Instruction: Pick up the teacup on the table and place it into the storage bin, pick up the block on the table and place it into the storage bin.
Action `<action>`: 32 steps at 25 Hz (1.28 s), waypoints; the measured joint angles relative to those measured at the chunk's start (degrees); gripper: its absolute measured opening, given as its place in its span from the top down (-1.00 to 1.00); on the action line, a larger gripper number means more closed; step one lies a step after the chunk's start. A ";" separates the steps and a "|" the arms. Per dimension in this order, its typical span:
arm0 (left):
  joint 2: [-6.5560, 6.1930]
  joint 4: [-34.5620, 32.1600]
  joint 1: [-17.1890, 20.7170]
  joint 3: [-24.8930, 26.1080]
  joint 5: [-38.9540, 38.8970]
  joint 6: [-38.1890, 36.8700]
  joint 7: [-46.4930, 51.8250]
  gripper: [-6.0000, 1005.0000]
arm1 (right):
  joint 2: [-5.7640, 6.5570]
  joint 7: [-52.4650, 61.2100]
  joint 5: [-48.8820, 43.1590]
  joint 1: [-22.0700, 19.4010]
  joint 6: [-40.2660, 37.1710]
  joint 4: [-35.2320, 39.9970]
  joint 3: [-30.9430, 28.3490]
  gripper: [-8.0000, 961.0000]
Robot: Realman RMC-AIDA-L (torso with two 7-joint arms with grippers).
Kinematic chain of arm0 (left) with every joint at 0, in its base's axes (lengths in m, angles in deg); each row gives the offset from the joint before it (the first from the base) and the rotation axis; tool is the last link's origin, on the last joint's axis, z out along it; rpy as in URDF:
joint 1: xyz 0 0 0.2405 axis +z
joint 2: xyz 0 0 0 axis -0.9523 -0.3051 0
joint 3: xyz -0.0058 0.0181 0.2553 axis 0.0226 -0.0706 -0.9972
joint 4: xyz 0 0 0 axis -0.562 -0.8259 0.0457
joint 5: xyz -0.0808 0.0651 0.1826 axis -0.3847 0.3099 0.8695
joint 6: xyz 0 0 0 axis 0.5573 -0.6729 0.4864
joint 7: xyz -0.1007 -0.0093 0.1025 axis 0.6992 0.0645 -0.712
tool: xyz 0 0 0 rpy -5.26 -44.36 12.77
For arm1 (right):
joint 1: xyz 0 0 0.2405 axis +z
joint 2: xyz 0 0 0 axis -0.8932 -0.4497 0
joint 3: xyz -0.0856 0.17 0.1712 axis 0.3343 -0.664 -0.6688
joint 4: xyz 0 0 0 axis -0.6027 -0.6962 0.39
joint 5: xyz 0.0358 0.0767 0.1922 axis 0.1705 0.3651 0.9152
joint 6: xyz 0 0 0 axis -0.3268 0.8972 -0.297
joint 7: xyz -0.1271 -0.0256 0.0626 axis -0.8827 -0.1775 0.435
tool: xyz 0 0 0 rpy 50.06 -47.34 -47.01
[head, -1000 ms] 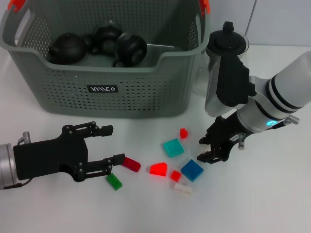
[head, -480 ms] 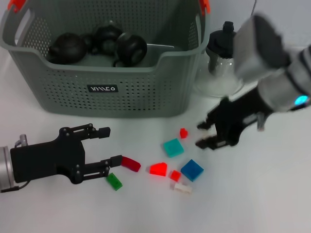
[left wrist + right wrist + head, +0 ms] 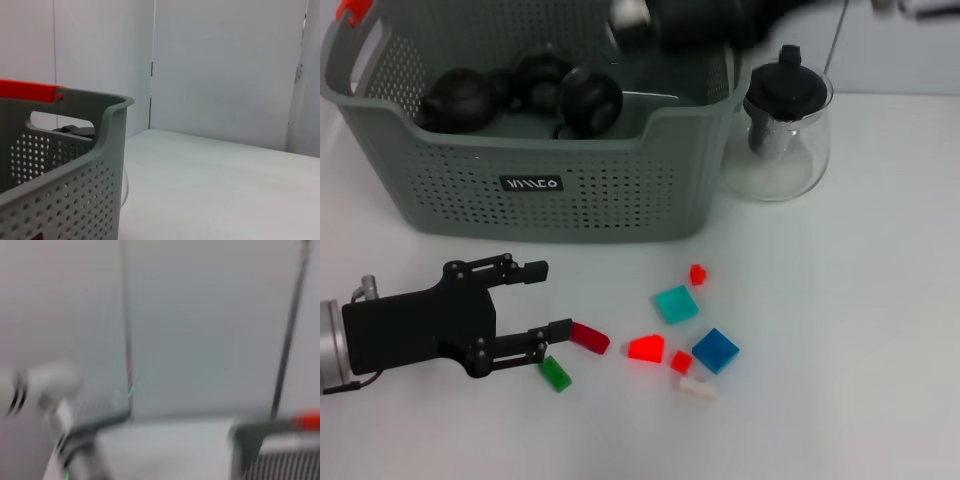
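The dark red block lies on the white surface in front of the storage bin, just off the lower fingertip of the left end effector, whose fingers are spread wide. The left end effector waits idle; next, the right one must release its white block into the bin. The right end effector blurs over the bin's far corner, fingers unreadable.

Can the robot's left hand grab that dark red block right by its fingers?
Probably yes. The left gripper is open above the table, and the dark red block lies just beyond its lower fingertip with nothing between them. The green block sits close below, so it might get bumped.
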 joint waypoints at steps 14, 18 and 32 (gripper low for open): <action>0.00 0.00 0.29 0.04 -0.27 0.45 -0.01 -0.42 | 1.49 2.35 -24.11 17.84 31.31 -25.99 6.80 0.10; 0.01 0.00 0.12 0.61 -0.28 0.47 -0.01 -0.42 | 1.07 0.20 -24.59 18.70 38.53 -33.22 10.60 0.10; -0.17 0.00 -0.22 0.70 -0.33 0.47 0.00 -0.42 | -2.10 -5.94 -24.28 19.05 43.80 -40.45 11.08 0.10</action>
